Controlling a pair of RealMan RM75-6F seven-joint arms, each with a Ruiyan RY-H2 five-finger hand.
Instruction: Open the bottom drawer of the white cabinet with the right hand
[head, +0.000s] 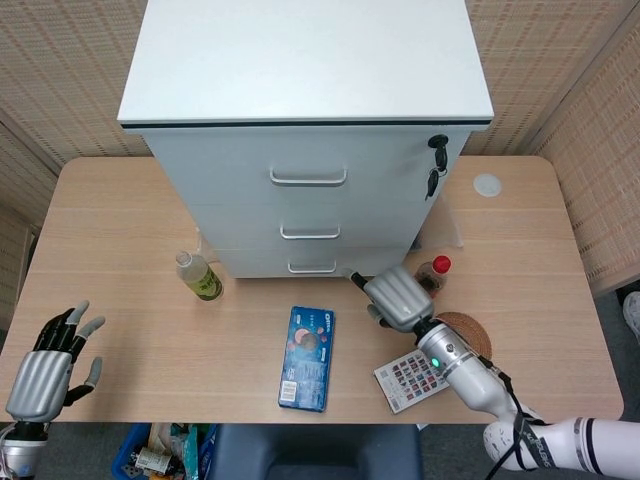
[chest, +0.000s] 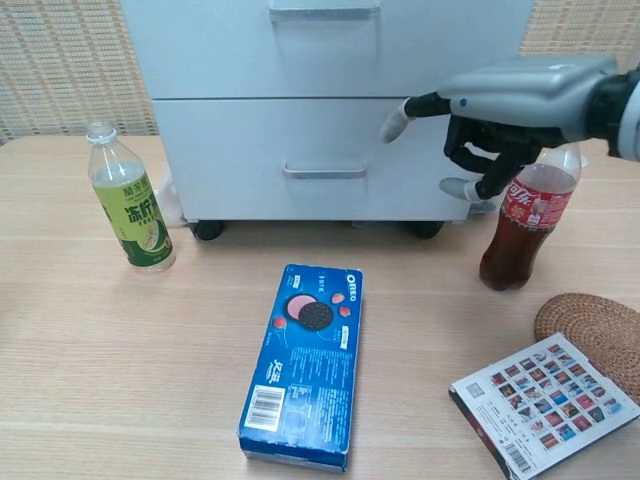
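Note:
The white cabinet (head: 305, 60) stands at the back of the table. Its bottom drawer (chest: 250, 160) is closed, and its metal handle (chest: 323, 172) (head: 312, 267) is free. My right hand (chest: 510, 105) (head: 400, 297) hovers in front of the drawer's right part, to the right of the handle and apart from it. One finger points left and the others are half curled; it holds nothing. My left hand (head: 45, 365) hovers at the table's near left edge, fingers spread and empty.
A cola bottle (chest: 528, 215) stands just right of my right hand, partly behind it. A green tea bottle (chest: 130, 212) stands left of the cabinet front. An Oreo box (chest: 305, 362), a woven coaster (chest: 590, 335) and a card box (chest: 545, 405) lie nearer. Keys (head: 436, 160) hang from the cabinet lock.

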